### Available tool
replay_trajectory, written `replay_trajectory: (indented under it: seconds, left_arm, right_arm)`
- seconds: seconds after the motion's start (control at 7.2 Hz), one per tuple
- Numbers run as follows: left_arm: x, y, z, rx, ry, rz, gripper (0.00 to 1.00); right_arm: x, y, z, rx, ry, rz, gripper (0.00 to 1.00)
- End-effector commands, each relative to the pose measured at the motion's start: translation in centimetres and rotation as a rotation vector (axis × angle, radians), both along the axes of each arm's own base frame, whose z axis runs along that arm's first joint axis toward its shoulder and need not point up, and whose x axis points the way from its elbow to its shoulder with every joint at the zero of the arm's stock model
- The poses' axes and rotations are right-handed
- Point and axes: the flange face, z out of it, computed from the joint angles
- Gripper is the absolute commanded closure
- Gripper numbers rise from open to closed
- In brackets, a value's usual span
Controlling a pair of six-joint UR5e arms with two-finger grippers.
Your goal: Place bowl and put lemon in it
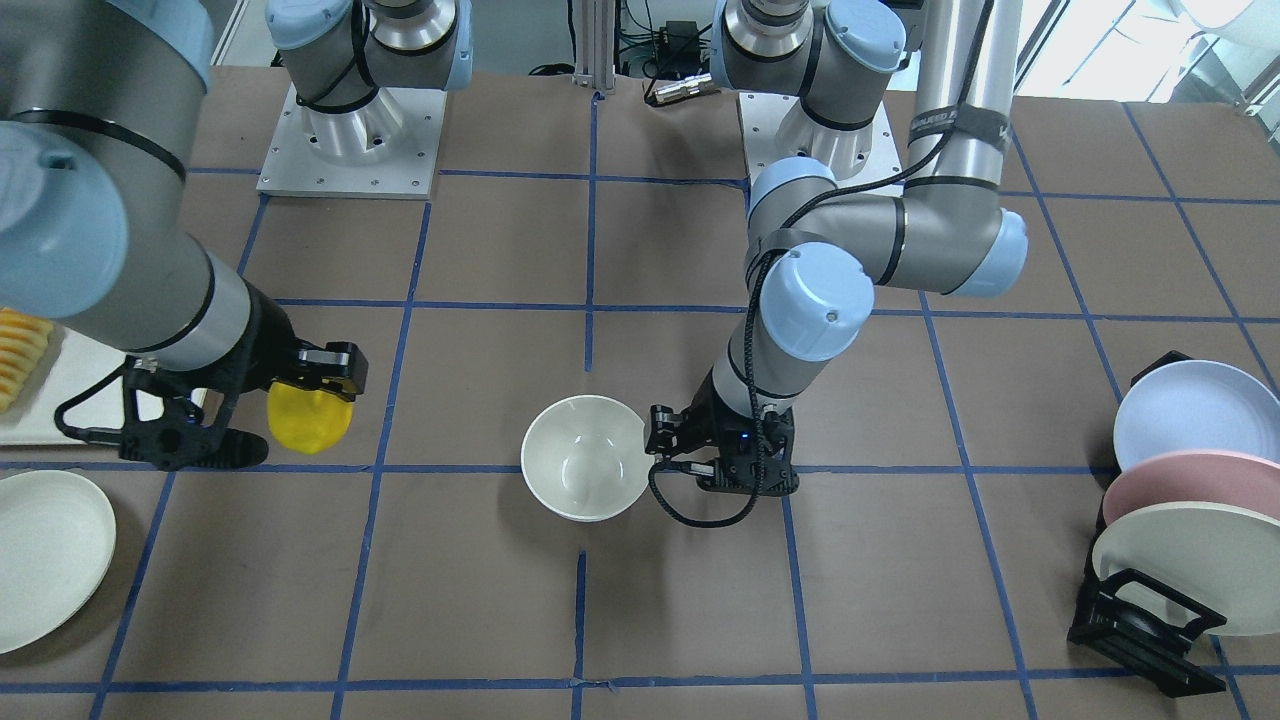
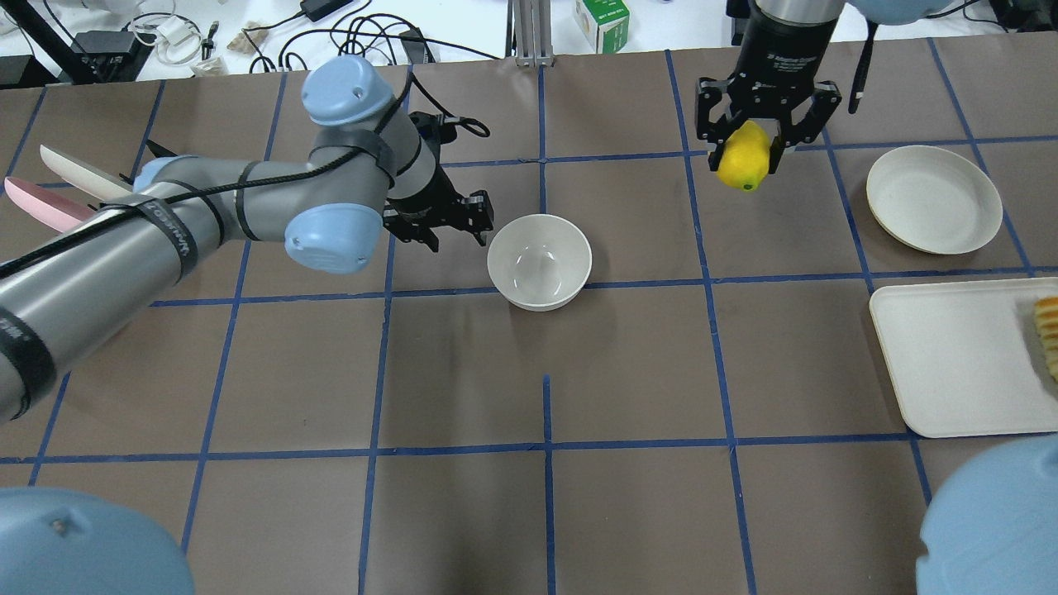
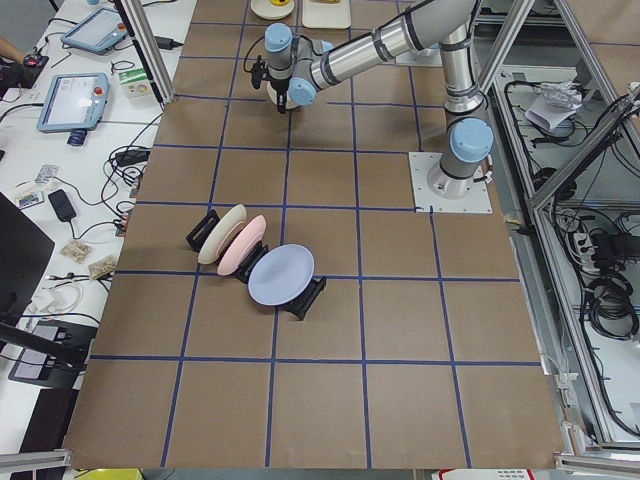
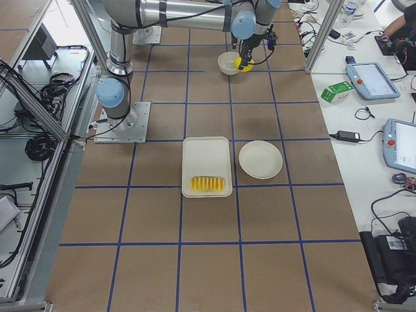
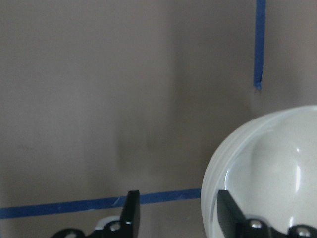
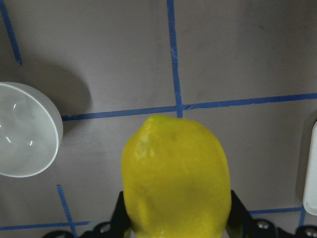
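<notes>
1. Bowl [image 2: 539, 261]: cream-white and upright, standing on the brown table [image 2: 463, 397] near the middle. It sits across one blue tape line [image 2: 645, 283]. The glossy inside holds nothing.
2. Left gripper [image 2: 457, 238]: low and just beside the bowl's rim, on the robot's left of it. Its jaws stand apart and grasp nothing. In the left wrist view one finger [image 5: 229, 213] overlaps the bowl's outer wall. I cannot tell whether it touches.
3. Right gripper [image 2: 745, 161]: its fingers are clamped on the lemon [image 2: 743, 156], one on each side.
4. Lemon: bright yellow, carried point-down between the fingers, well to the robot's right of the bowl and about as far across the table. It appears clear of the table surface. In the right wrist view the bowl lies off at the left edge, not under the fruit.
5. Also on the table:
   - a flat cream plate [image 2: 930, 198] at the robot's right
   - a white tray [image 2: 950, 355] nearer the robot, with ridged yellow sliced food [image 2: 1047, 330] at its edge
   - a black rack [image 1: 1140, 630] at the robot's left, with blue, pink and cream plates on edge
</notes>
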Motion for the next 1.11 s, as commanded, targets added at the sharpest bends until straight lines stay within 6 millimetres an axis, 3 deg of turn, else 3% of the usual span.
replay_trajectory:
  seconds: [0.0,0.14,0.28,0.42,0.69,0.97]
  left_arm:
    - [7.2,0.8,8.2,0.035,-0.095,-0.075,0.06]
    - [10.5,1.7,11.4,0.023,-0.095,-0.084,0.06]
    - [11.8,3.3,13.6,0.028,-0.092,-0.078,0.06]
    - [11.6,4.9,16.4,0.011,-0.094,-0.079,0.06]
    - [10.4,7.3,19.8,-0.045,-0.101,-0.096,0.06]
    - [10.6,7.7,20.8,0.014,-0.149,-0.1,0.05]
  right_arm:
    - [7.0,0.6,-1.1,-0.037,-0.04,-0.049,1.0]
    - [10.8,0.6,-3.0,-0.064,-0.038,-0.035,1.0]
    - [14.2,0.2,-5.5,-0.083,-0.041,-0.004,1.0]
    - [16.5,0.5,-7.5,-0.068,-0.033,-0.002,1.0]
    - [20.3,0.5,-12.2,-0.056,-0.021,-0.012,1.0]
    - [20.9,0.7,-14.6,-0.019,-0.011,-0.005,1.0]
